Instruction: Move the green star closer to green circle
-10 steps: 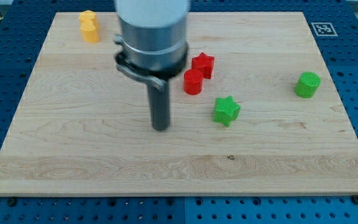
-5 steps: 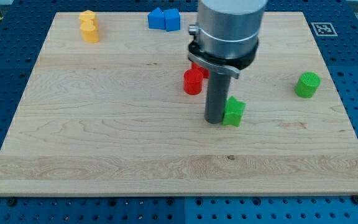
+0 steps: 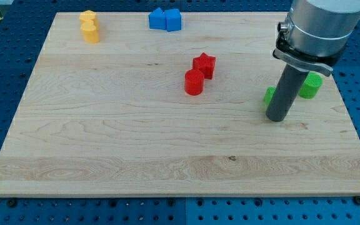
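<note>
In the camera view, I see the wooden counter (image 3: 105, 144) with my arm standing at the view's right. There is no gripper on this arm, so nothing is open or closed; it ends in a dark rod, and my tip (image 3: 276, 118) rests on the wood near the right side of the board.

The green star (image 3: 269, 95) is mostly hidden behind the rod (only a small green piece shows at the rod's left edge, so I cannot make out its shape clearly). My tip is just below this piece in the view, and it seems to touch it, but I cannot tell for sure. The green circle (image 3: 310, 87) is just on the other side of the rod, to the view's right, partly covered by the arm's grey body. The two green blocks are near each other, with the rod between them.

Near the middle of the board, the red star (image 3: 204, 65) and the red cylinder (image 3: 194, 82) stand touching. At the view's top, two blue blocks (image 3: 165, 19) stand side by side, and two yellow blocks (image 3: 89, 26) are at the top left corner.
</note>
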